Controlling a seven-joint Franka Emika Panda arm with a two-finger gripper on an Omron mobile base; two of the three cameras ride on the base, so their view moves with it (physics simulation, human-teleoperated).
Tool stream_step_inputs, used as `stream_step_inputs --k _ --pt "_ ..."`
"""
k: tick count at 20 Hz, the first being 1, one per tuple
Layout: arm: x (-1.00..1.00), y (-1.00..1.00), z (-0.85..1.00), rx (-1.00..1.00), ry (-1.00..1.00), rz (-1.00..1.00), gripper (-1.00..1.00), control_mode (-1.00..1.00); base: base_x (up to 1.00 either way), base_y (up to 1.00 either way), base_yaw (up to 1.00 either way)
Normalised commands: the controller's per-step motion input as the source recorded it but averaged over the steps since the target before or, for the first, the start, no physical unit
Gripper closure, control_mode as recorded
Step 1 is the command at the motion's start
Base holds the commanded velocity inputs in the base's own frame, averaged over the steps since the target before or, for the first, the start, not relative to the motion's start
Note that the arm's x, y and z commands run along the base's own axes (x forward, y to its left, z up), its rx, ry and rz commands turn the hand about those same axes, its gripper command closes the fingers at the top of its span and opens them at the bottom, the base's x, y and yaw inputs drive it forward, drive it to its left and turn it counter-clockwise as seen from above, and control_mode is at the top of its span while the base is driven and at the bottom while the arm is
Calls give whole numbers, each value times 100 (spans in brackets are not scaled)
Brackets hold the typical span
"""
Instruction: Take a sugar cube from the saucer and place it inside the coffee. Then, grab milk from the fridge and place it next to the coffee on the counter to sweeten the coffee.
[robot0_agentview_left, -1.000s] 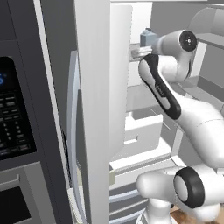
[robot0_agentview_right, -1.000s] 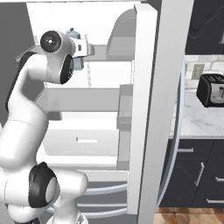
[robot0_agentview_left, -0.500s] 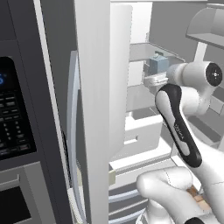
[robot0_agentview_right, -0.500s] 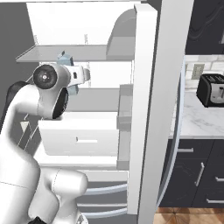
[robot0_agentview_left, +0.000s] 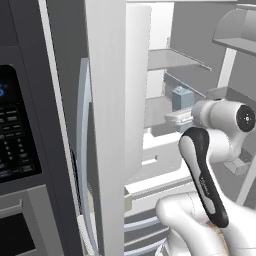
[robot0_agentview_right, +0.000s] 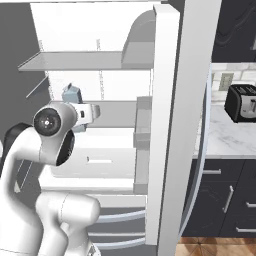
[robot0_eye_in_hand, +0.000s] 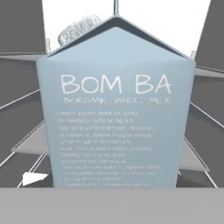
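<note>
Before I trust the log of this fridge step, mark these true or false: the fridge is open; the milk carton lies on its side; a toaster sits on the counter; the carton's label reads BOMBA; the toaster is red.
1. The fridge is open: true.
2. The milk carton lies on its side: false, it is upright in front of the hand camera.
3. A toaster sits on the counter: true.
4. The carton reads BOMBA: true.
5. The toaster is red: false, it is black.

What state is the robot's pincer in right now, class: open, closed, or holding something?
Pincer: closed on the milk carton, which is being held in front of the open fridge.
</note>
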Motion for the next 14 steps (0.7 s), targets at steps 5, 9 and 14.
stream_step_inputs --k 5,9,14 --pt "-9 0 -10 0 3 0 100 100 -62 -4 3" --pt "0 0 0 0 0 0 100 100 -87 -17 13" --pt "0 0 0 0 0 0 100 100 -88 -36 31"
